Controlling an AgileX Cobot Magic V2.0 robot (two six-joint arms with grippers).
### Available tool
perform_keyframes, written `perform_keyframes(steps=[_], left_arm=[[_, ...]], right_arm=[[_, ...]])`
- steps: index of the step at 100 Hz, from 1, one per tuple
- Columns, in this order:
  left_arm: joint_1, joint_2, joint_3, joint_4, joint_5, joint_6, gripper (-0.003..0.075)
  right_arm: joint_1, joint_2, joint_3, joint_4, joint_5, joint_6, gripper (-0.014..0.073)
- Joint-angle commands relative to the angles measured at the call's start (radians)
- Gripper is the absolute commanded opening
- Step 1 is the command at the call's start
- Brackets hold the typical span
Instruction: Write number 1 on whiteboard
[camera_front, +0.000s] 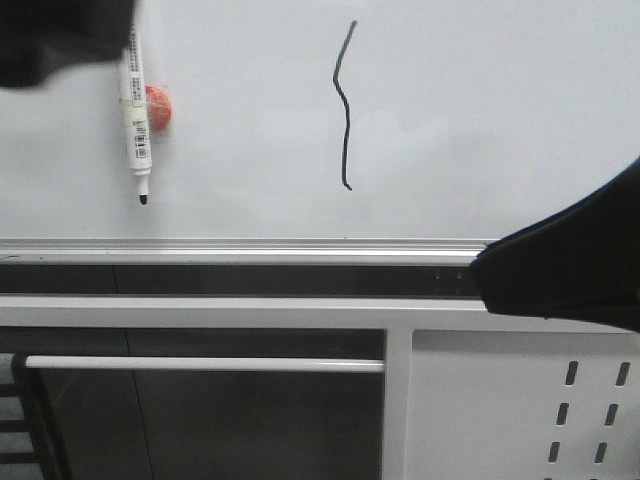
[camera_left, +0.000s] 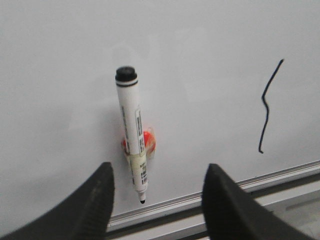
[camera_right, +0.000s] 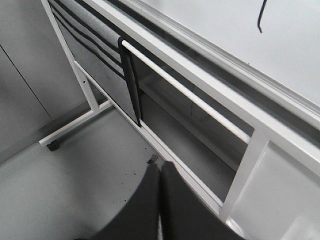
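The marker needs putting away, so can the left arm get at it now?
Probably yes: the left gripper has its jaws open, facing the marker on the whiteboard, nothing between.

You have a white marker pen hanging upright, black tip down, its barcode label facing you; in the left wrist view you can see its black end cap on top. It is fixed to a small orange-red round holder just behind its barrel. Lower down you see a white metal frame with a thin horizontal white rod, and at lower right a white perforated panel with slanted slots. Grey floor lies beneath the frame.
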Motion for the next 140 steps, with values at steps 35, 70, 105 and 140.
perform_keyframes(steps=[35,70,105,140], left_arm=[[-0.266,-0.226,-0.021,-0.09,0.147,0.297,-0.0018],[-0.292,-0.225,-0.019,-0.129,0.147,0.358,-0.0018],[-0.292,-0.225,-0.007,-0.103,0.147,0.363,-0.0018],[-0.292,-0.225,-0.007,-0.099,0.145,0.363,-0.0018]], right_arm=[[0.0,-0.014,-0.026,-0.039,0.009,-0.003,-0.0071],[0.0,-0.272,0.03,-0.054,0.172,-0.003,-0.0049],[0.0,-0.701,0.148,-0.044,0.239,-0.001,-0.005],[0.0,-0.758,0.154,-0.044,0.178,-0.001,-0.005]])
